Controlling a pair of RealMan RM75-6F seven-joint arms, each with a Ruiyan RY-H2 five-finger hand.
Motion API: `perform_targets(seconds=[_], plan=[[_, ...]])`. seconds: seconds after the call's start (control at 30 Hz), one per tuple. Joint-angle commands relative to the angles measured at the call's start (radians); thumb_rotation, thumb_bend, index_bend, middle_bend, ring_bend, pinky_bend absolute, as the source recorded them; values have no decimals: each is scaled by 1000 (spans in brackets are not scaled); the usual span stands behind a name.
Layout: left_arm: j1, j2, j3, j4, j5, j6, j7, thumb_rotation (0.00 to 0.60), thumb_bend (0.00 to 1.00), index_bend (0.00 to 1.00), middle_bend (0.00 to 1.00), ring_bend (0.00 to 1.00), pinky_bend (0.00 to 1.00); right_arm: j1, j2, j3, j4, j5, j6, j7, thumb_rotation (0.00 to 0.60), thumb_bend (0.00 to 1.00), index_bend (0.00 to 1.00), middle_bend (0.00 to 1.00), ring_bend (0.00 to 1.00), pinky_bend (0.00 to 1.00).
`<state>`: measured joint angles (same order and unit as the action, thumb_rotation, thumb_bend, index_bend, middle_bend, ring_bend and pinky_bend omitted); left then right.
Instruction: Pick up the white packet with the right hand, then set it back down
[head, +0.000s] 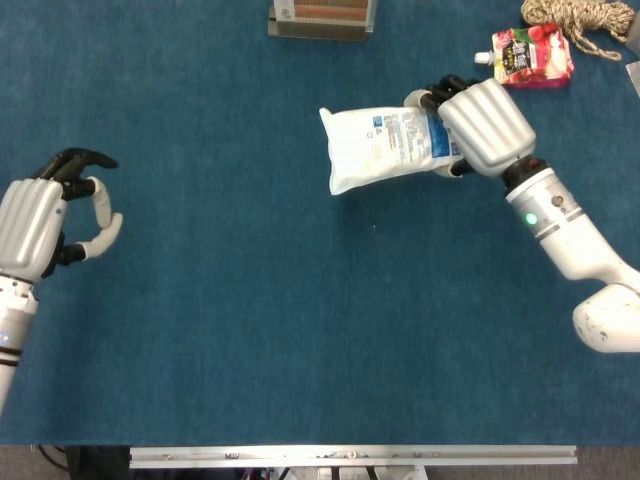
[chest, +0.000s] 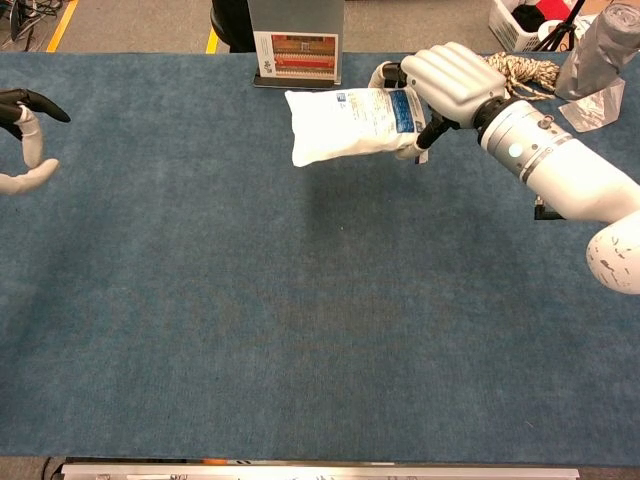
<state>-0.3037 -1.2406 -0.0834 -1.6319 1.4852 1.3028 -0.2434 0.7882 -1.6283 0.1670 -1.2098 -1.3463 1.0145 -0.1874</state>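
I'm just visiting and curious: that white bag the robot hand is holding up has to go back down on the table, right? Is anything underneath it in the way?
Nothing visible is. The right robot hand grips the white packet by one end, lifted above the blue table, and the cloth below it looks bare. The red pouch, the rope and the stand lie off to the sides.
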Motion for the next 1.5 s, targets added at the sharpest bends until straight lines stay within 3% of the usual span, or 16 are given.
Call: perform_targets(seconds=[0.03,0.17,0.5,0.97,1.2,1.5], plan=[[-27,15,-34,-65,-64,-53,-30,600,347,476,305,211,374,-6,3,5,-9,-15,26,-7,600,0,530,614,566,561],[-54,32,-65,-126,-134,-116,-82,600,344,459,301,212,378,-12,7,8,-18,-32,55,-16,600,0,530,614,566,561],[-126,67,-157,-223,-317,-283,-245,600,162,357,298,216,387,-24,-4,2,-12,-110,154,-53,600,0,530,616,566,561],[-203,58,-252,-259,-549,-401,-292,600,141,249,294,226,392,-38,-60,1,55,-208,289,-84,600,0,530,622,572,561],[-248,60,-295,-277,-689,-470,-311,600,138,216,173,228,392,-42,-84,7,86,-234,335,-93,600,0,530,622,572,562],[-328,61,-324,-272,-892,-568,-310,600,137,188,130,197,392,-39,-113,11,135,-262,373,-92,600,0,530,624,573,562]])
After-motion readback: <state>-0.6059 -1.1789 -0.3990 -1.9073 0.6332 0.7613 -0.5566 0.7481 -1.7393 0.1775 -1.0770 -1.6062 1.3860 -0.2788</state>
